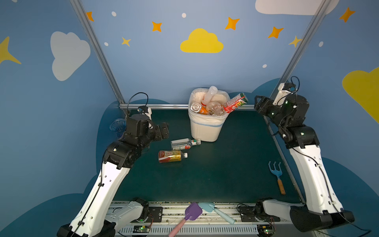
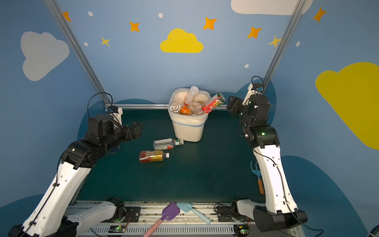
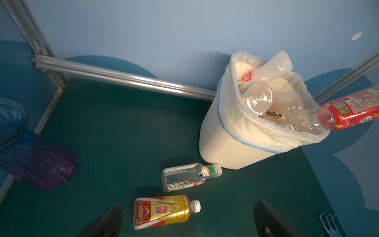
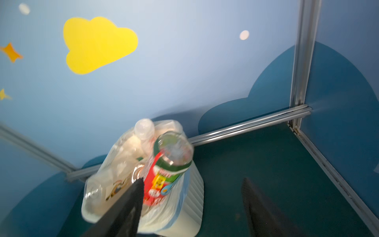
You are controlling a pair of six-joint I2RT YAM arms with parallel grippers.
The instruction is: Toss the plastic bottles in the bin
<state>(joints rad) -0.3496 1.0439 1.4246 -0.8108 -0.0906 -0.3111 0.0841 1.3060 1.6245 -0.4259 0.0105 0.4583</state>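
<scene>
The off-white bin (image 1: 205, 131) (image 2: 187, 131) (image 3: 221, 147) (image 4: 195, 197) stands at the back of the green mat, heaped with several plastic bottles. A red-and-green labelled bottle (image 1: 235, 103) (image 2: 213, 103) (image 3: 352, 110) (image 4: 168, 164) leans out over the bin's right rim. Two bottles lie on the mat in front of the bin: a clear one (image 1: 184, 143) (image 2: 167, 143) (image 3: 184, 178) and a red-and-gold one (image 1: 171, 156) (image 2: 152, 156) (image 3: 162, 211). My left gripper (image 1: 165, 131) (image 2: 136, 130) (image 3: 188, 205) hangs open, left of and above them. My right gripper (image 1: 257, 104) (image 2: 230, 104) (image 4: 192, 180) is open just right of the leaning bottle, holding nothing.
A blue-purple ribbed vase (image 1: 118, 126) (image 3: 41, 164) stands at the mat's far left, partly behind my left arm. A blue toy rake (image 1: 275, 172) (image 2: 256, 174) lies by the right edge. A purple shovel (image 1: 192, 211) and a light-blue shovel (image 1: 207, 207) lie on the front rail.
</scene>
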